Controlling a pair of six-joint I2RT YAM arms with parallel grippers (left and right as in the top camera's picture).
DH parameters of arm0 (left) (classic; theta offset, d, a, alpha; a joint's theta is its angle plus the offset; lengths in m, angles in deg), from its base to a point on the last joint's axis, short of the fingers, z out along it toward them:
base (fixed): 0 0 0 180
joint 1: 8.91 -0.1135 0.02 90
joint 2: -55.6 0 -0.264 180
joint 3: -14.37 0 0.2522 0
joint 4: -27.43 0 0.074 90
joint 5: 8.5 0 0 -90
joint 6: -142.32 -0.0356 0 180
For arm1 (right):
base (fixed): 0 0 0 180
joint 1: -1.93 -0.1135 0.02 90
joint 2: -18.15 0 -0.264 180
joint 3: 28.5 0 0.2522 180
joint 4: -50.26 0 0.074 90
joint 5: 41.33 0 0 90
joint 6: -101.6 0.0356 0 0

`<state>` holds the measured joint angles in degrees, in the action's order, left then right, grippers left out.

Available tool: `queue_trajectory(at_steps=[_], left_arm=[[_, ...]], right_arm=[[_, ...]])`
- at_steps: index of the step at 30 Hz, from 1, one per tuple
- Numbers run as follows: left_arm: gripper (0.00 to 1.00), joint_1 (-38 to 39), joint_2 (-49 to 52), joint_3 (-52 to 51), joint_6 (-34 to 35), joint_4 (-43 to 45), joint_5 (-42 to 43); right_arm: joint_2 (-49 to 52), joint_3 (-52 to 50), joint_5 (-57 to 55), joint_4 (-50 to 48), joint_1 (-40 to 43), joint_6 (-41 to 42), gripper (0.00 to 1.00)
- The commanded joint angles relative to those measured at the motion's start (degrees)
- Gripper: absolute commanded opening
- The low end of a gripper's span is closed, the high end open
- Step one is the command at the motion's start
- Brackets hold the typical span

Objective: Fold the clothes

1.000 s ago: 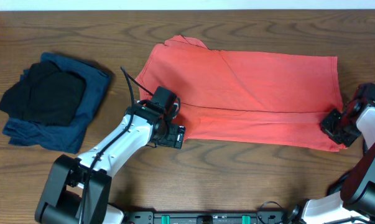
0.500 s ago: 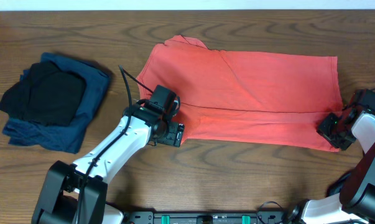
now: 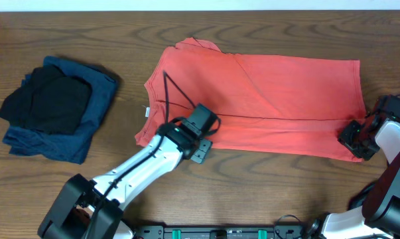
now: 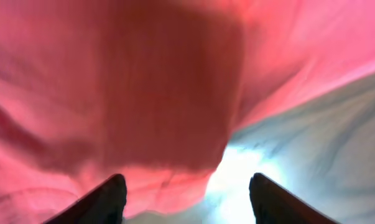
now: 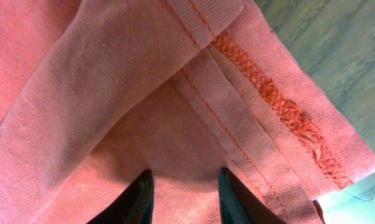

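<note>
**Shirt flat, grippers at its near edge**

We see the table (image 3: 272, 196) with open wood along the front. The T-shirt (image 3: 279, 99) spreads mid-table, with the dark pile (image 3: 54, 106) well apart on its left. The left gripper (image 3: 201, 151) stands parted over the near hem. The right gripper (image 3: 353, 141) rests parted over the hem corner.

The left wrist view was blurred, the shirt (image 4: 143, 93) a red smear, its fingers (image 4: 109, 200) cut off below. Whether the right gripper (image 5: 186, 186) held cloth was unclear.

Coral-red shirt (image 4: 143, 93) close up, jaws apart
</note>
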<state>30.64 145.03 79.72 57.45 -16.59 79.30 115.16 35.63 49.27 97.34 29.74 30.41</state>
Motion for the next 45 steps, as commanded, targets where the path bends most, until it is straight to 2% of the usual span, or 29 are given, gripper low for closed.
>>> queue_trajectory(at_steps=[1,4,6,8,28,33,34,37,38,45], left_arm=[[0.56,1.3,0.4,1.6,-0.9,2.4,-4.1],[0.53,1.3,2.3,1.6,-0.8,4.6,-4.1],[0.45,1.3,3.8,1.6,-0.8,5.4,-4.1],[0.41,1.3,4.9,1.6,-0.8,5.7,-4.1],[0.41,2.2,10.6,1.5,-0.9,8.8,-2.8],[0.41,2.2,10.8,1.6,-0.9,10.1,-6.0],[0.38,2.2,10.8,1.8,-0.9,10.1,-6.4],[0.13,2.2,10.7,2.6,-0.9,9.8,-7.6],[0.08,2.1,10.6,2.7,-0.9,9.8,-7.6],[0.06,2.1,10.2,3.1,-0.9,10.3,-7.6]], right_arm=[[0.9,-1.6,-0.2,-0.3,-0.4,-1.0,0.33],[0.9,-1.6,-0.2,-0.2,-0.4,-1.3,0.33],[0.9,-1.6,-0.2,-0.1,-0.4,-1.3,0.33],[0.9,-1.6,-0.2,-0.1,-0.4,-1.3,0.33],[0.9,-1.6,-0.2,0.1,-0.4,-1.3,0.33],[0.9,-1.6,-0.2,0.2,-0.4,-1.3,0.33],[0.9,-1.6,-0.2,0.2,-0.4,-1.3,0.33],[0.9,-1.6,-0.2,0.2,-0.4,-1.4,0.33],[0.9,-1.6,-0.2,0.2,-0.4,-1.4,0.33],[0.9,-1.6,-0.4,0.2,-0.4,-1.4,0.33]])
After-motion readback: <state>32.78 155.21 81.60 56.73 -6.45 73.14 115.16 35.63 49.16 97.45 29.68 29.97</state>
